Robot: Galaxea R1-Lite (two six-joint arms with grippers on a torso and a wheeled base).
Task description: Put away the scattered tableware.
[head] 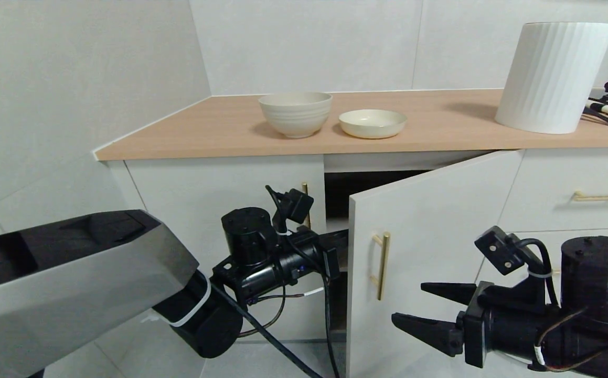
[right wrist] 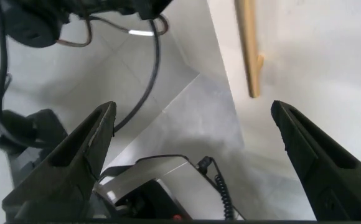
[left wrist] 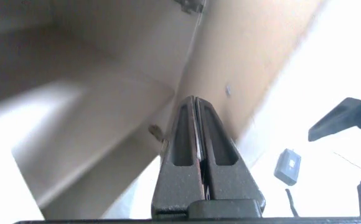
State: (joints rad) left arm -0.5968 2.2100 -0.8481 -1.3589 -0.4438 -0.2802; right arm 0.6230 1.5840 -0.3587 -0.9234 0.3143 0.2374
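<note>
L gripper (left wrist: 195,106) pinched shut behind cabinet door (head: 440,220); R gripper (head: 408,302) spread wide nr handle (head: 382,265). Risk: door swings back, pins L gripper.

The left gripper (left wrist: 195,102) has its two fingers pressed flat together, tips aimed into the beige cabinet interior (left wrist: 99,99). Beyond a slanting beige panel (left wrist: 255,56), the right gripper's dark finger (left wrist: 339,118) shows farther off.

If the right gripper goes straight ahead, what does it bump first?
Probably the open cabinet door, below its gold handle; the right gripper's open jaws point there, though depth is unclear.
</note>
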